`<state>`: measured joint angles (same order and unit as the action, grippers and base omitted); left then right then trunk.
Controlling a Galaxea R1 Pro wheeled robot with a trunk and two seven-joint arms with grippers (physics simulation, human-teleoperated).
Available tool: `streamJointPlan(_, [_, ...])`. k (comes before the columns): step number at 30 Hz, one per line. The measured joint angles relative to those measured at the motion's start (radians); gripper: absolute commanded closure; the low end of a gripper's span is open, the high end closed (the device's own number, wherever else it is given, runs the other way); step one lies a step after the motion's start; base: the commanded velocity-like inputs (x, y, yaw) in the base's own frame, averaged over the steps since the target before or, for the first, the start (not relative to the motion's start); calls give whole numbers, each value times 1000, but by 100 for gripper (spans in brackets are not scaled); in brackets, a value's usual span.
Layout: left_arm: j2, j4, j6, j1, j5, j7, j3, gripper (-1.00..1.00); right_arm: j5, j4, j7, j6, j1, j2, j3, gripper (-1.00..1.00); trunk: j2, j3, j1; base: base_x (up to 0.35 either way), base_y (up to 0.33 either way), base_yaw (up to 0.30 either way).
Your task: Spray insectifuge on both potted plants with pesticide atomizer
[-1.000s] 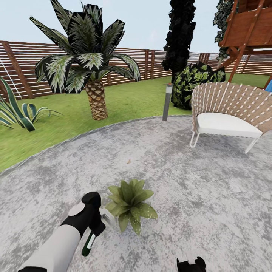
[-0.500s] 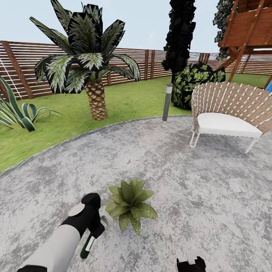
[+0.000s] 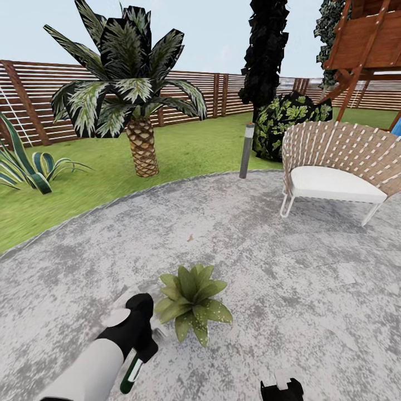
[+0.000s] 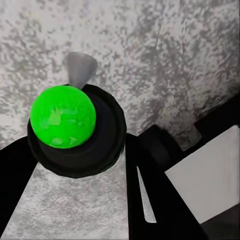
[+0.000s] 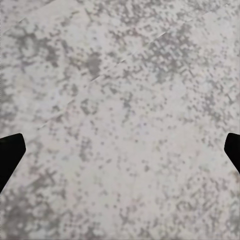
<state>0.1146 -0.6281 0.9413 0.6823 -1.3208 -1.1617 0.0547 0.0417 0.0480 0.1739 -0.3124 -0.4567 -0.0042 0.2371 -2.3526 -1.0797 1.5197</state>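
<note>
One plant (image 3: 192, 303) sits low-centre; the left gripper (image 3: 143, 340), jaws clenched on the atomizer (image 3: 131, 375), has dropped slightly lower-left of it, still spraying range. Right jaws (image 5: 120, 150) released.

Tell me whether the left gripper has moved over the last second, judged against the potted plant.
Yes. The left gripper, holding the pesticide atomizer, has dropped lower in the head view and nearer the camera, while the potted plant stayed put.
</note>
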Motion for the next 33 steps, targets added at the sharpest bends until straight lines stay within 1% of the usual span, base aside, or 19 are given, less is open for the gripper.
streamJointPlan(1, [6, -12, 0, 0, 0, 0, -1, 100, 0, 0, 0, 0, 0, 0, 0, -100, 0, 0, 0, 0, 0, 0])
streamJointPlan(5, [-1, -34, -2, 0, -1, 0, -9, 100, 0, 0, 0, 0, 0, 0, 0, -100, 0, 0, 0, 0, 0, 0])
streamJointPlan(6, [-6, -35, -3, 0, -2, 0, -20, 100, 0, 0, 0, 0, 0, 0, 0, -100, 0, 0, 0, 0, 0, 0])
streamJointPlan(8, [-13, -36, -4, 0, -2, 1, -82, 100, 0, 0, 0, 0, 0, 0, 0, -100, 0, 0, 0, 0, 0, 0])
streamJointPlan(11, [-17, -32, -6, 0, -2, 3, -105, 100, 0, 0, 0, 0, 0, 0, 0, -100, 0, 0, 0, 0, 0, 0])
streamJointPlan(16, [-15, -21, -8, -1, -9, 3, -102, 100, 0, 0, 0, 0, 0, 0, 0, -100, 0, 0, 0, 30, 7, 0])
streamJointPlan(18, [-15, -21, -8, -2, -12, 3, -99, 100, 0, 0, 0, 0, 0, 1, 0, -100, 0, 0, 0, 142, 181, 0])
streamJointPlan(20, [-16, -20, -8, -5, -19, 5, -98, 100, 1, 2, 0, 0, 0, 1, 0, -100, 0, 0, 0, -142, 277, -220])
streamJointPlan(21, [-16, -19, -8, -8, -19, 18, -98, 100, 1, 2, 0, 0, 0, 1, 0, -100, 0, 0, 0, -189, 278, -269])
streamJointPlan(24, [-14, -19, -8, -9, -17, 48, -98, 100, 1, 2, 0, 0, 0, 1, 0, -100, 0, 0, 0, -176, 278, -272])
streamJointPlan(27, [-15, -19, -8, -10, -17, 53, -99, 100, 1, 2, 0, 0, 0, 1, 0, -100, 0, 0, 0, -74, 174, -115])
streamJointPlan(33, [-11, -26, -7, -10, -14, 54, -99, 100, 1, 2, 0, -1, 0, 1, 0, -100, 0, 0, 0, -7, 19, -11])
